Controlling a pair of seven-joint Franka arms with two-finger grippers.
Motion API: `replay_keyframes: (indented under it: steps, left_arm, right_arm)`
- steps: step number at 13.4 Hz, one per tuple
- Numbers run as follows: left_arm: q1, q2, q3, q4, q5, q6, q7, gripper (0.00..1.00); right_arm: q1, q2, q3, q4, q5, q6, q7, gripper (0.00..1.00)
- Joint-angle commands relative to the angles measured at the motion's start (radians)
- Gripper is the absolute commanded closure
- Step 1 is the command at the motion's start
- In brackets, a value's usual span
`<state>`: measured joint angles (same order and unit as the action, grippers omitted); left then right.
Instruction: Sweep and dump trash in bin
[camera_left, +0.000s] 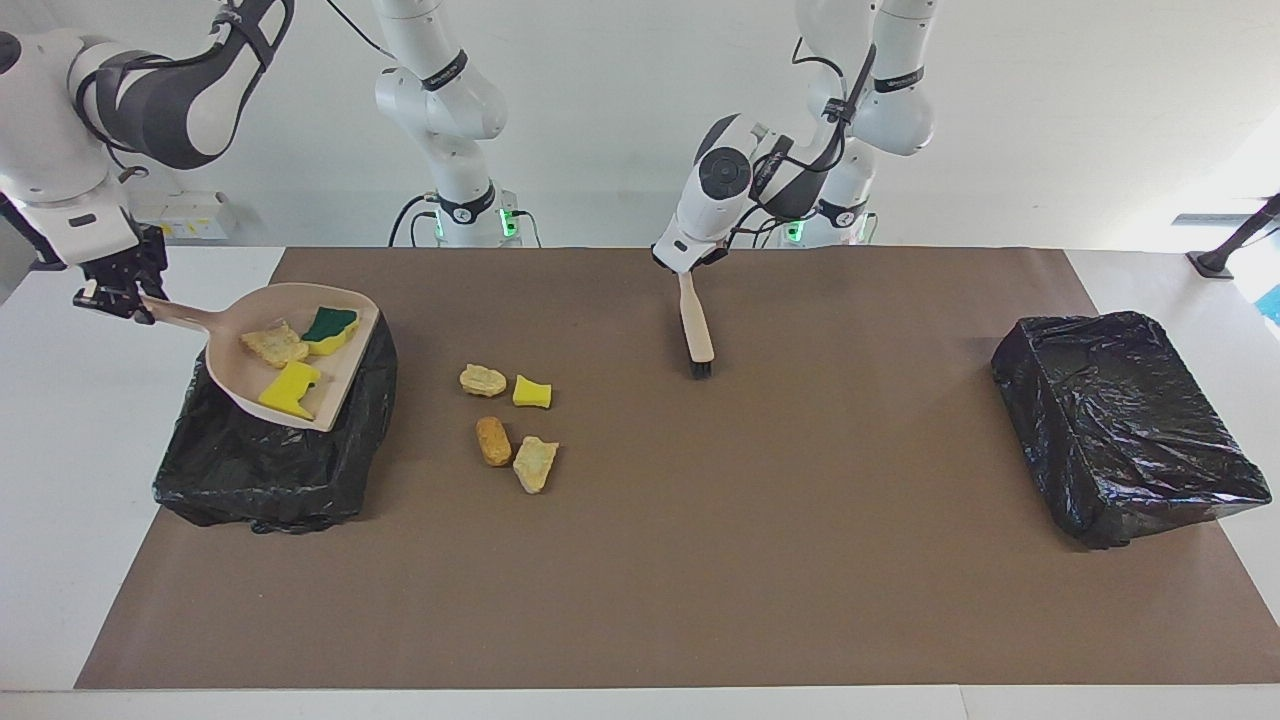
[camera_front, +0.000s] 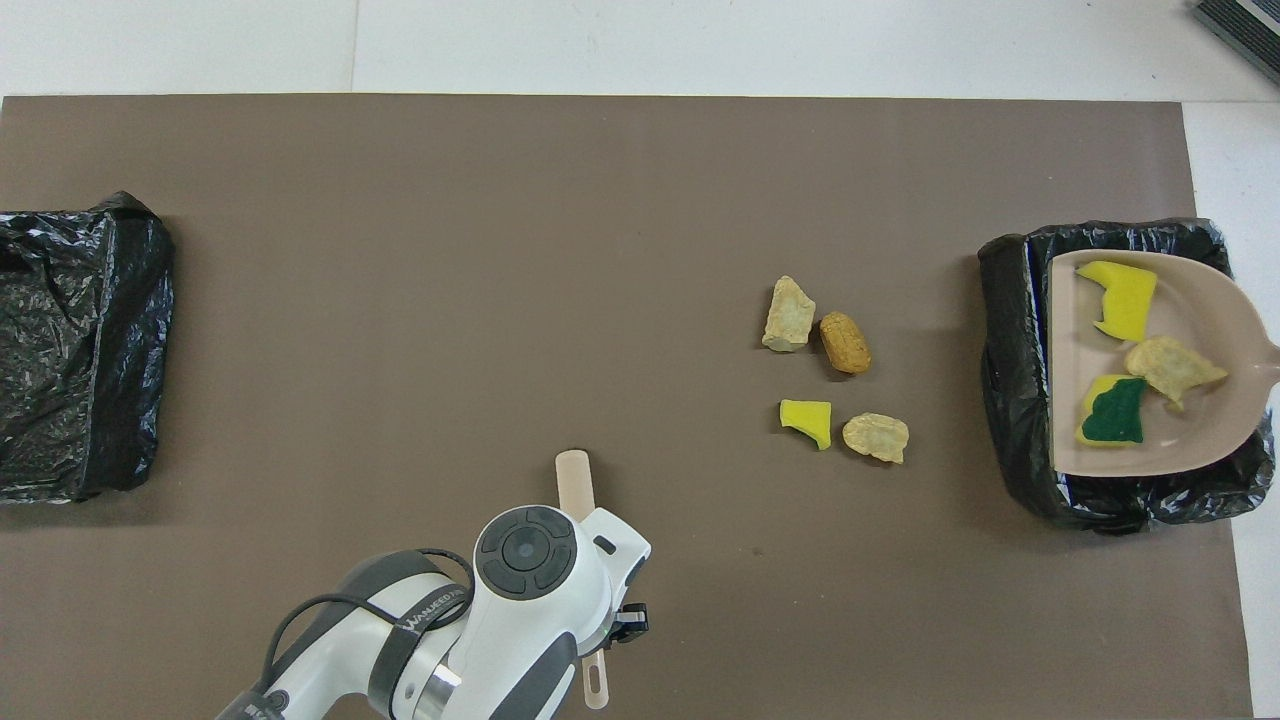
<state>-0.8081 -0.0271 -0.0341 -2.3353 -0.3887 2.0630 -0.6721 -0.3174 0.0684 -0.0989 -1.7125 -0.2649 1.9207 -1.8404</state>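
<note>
Two black-bagged bins are sitting on the brown mat (camera_left: 700, 560), one at each end of the table. The bin (camera_left: 270, 460) at the right arm's end is lying under the dustpan (camera_left: 225, 370), which the right gripper (camera_left: 112, 290) is clamping by its handle and holding above the bag. Three pieces of trash are riding in the pan: a yellow bit (camera_left: 290, 390), a green-topped wedge (camera_left: 330, 328) and a beige chunk (camera_left: 272, 345). Four more pieces are lying loose on the mat between that bin and the table's middle: a beige chunk (camera_left: 482, 380) and a yellow bit (camera_left: 531, 392) nearer the robots, an orange-brown lump (camera_left: 492, 441) and another beige chunk (camera_left: 536, 464) farther from them. Nothing is standing between these scraps and the bin.

The left gripper (camera_left: 684, 266) is holding the brush (camera_left: 696, 325) by its handle over the middle of the mat, bristles down at the mat. The other bin (camera_left: 1120, 425) is sitting unused at the left arm's end.

The facing view is showing the right gripper on the pan's handle; the overhead view is cutting that gripper off at its edge, and the left arm is hiding most of the brush there. Only in the overhead view is lettering showing on the left arm's cable strap, reading roughly "WANJEEDA".
</note>
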Motion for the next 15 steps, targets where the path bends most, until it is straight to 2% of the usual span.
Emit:
replay_keyframes:
  steps: [1,3,5,9,11,13,15]
  left_arm:
    - [0.025,-0.022,0.025,0.019,-0.007,-0.030,0.015,0.00]
    - [0.136,0.004,0.025,0.095,0.030,-0.101,0.073,0.00]
    - [0.235,0.042,0.025,0.164,0.089,-0.129,0.164,0.00]
    - [0.369,0.107,0.025,0.293,0.217,-0.164,0.256,0.00]
    - [0.467,0.128,0.025,0.374,0.232,-0.190,0.270,0.00]
    - [0.527,0.170,0.026,0.468,0.257,-0.247,0.382,0.00]
    - [0.598,0.158,0.026,0.507,0.290,-0.251,0.483,0.00]
  right_arm:
    - [-0.020,0.008,0.013,0.004,-0.071,0.069,-0.034,1.00]
    - [-0.017,0.008,0.013,-0.012,-0.132,0.089,-0.034,1.00]
    - [-0.006,0.008,0.013,-0.057,-0.216,0.168,-0.034,1.00]
    - [0.000,0.008,0.027,-0.093,-0.405,0.201,-0.034,1.00]
    - [0.001,0.005,0.028,-0.113,-0.436,0.239,-0.060,1.00]
    - [0.043,0.010,0.027,-0.099,-0.482,0.233,-0.065,1.00]
    - [0.046,0.008,0.028,-0.092,-0.491,0.228,-0.068,1.00]
